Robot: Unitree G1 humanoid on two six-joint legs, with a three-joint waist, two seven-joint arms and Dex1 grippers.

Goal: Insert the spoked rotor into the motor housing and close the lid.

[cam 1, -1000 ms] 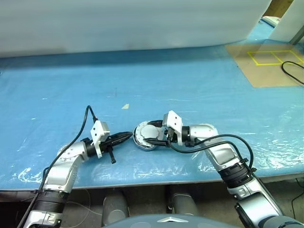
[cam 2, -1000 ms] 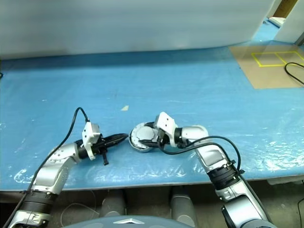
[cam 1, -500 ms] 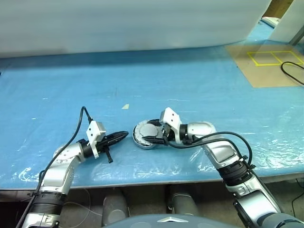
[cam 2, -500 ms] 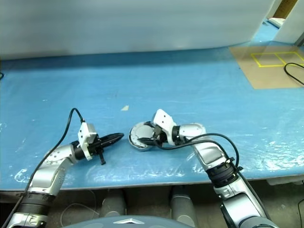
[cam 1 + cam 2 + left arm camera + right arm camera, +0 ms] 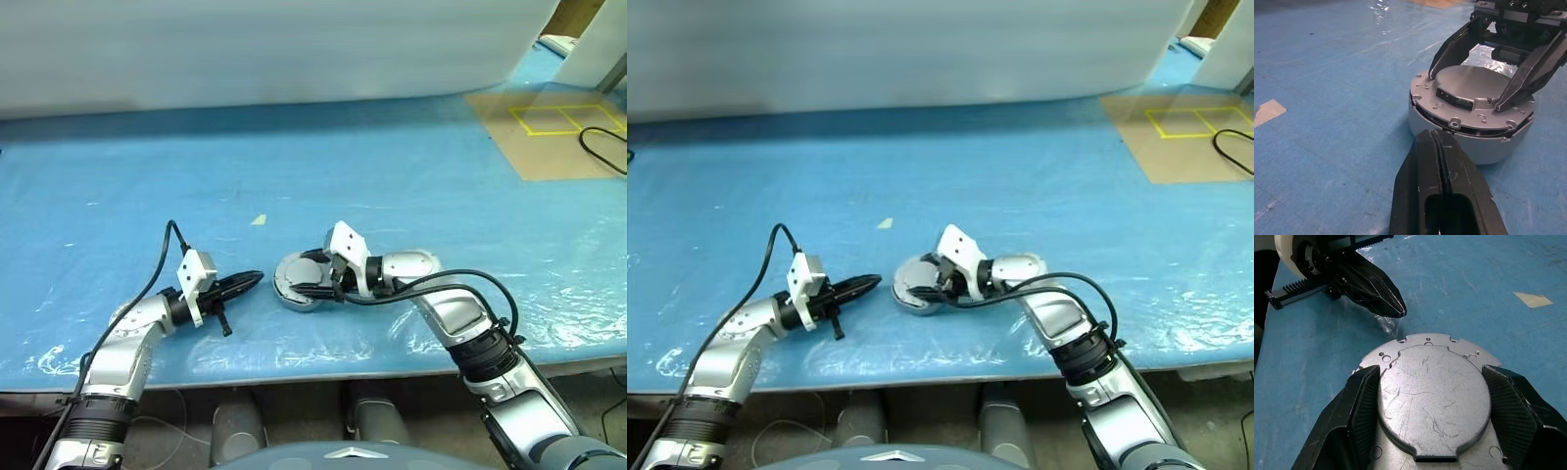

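we see a surface (image 5: 411,176) covered in wrinkled blue plastic sheeting. near its front edge the motor housing (image 5: 302,280) stands directly on the sheet, with the lid (image 5: 1474,93) seated on top. a small pale scrap of tape (image 5: 258,219) lies at about 11 o'clock from the housing. toward 2 o'clock lies a brown board (image 5: 549,137) marked with yellow squares.

right gripper (image 5: 926,286) astride lid (image 5: 911,277), left gripper (image 5: 872,283) beside
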